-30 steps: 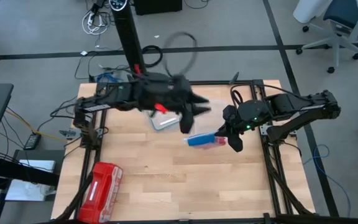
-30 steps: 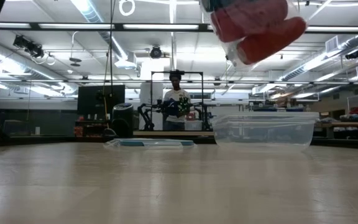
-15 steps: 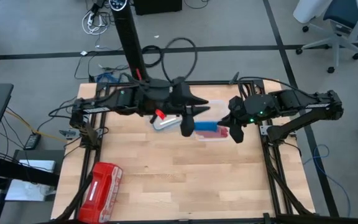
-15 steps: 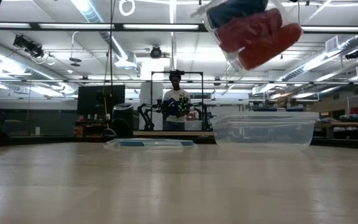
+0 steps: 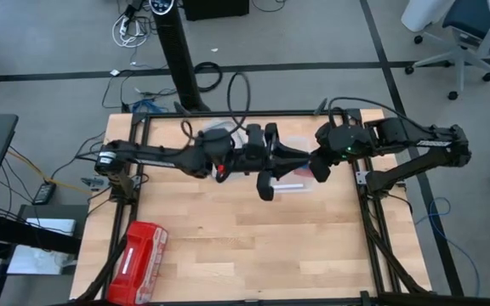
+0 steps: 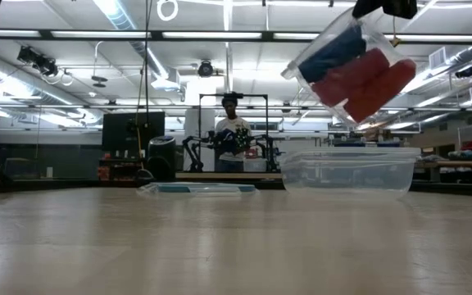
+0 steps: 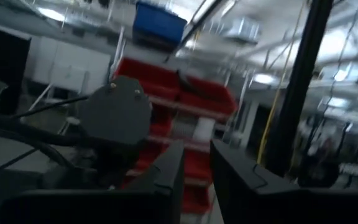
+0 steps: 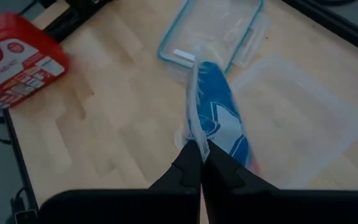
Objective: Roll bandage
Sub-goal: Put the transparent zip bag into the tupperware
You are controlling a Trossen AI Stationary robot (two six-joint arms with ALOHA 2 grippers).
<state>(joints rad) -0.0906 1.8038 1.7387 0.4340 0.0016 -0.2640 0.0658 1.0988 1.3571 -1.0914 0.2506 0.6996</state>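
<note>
High view: the left gripper [image 5: 266, 181] is stretched out to mid-worktop [image 5: 228, 246], just beside the right gripper [image 5: 320, 169], both over the tub [image 5: 300, 174] near the right edge. A red kit [image 5: 139, 258] lies on the worktop's front left corner.

Low view: a clear bag [image 6: 352, 70] hangs tilted above the tub, well clear of the worktop. The bandage [image 6: 334, 49] is the blue roll inside it, next to the red rolls [image 6: 367, 82]. The lid [image 6: 197, 189] lies flat beside the tub, and a person [image 6: 232, 123] stands way back in the room.

Left wrist view: its fingers [image 7: 166, 177] sit close with a thin gap. Can't tell if they're gripping anything.

Right wrist view: the gripper is clenched on the bag's edge, blue roll dangling under it.

My take: to get the bandage out cleanly, have the left one pinch the opposite lip of the bag, not the roll through the plastic. Keep it all over the tub so spills land there.
</note>
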